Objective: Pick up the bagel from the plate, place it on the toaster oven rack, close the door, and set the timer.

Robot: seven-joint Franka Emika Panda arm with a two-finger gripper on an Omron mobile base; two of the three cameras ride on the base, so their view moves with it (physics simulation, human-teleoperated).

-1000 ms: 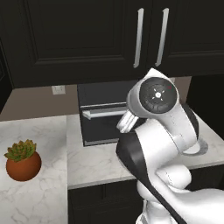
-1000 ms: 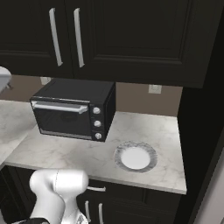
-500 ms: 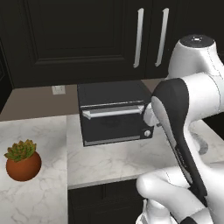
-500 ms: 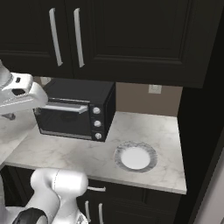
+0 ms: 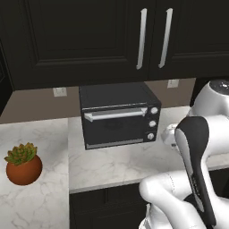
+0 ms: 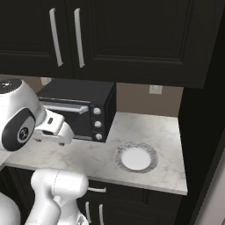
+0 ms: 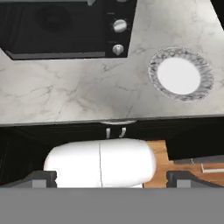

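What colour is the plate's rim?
Mottled grey, ridged, around a plain white centre. The plate shows best in the hand view.

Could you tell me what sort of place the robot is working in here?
It looks like a home kitchen: a black toaster oven stands on a marble counter under dark wall cabinets, with a white plate beside it and a potted succulent nearby.

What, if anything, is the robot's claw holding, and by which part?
Nothing is held. The claw is open and empty, above the counter's front edge, well away from the plate.
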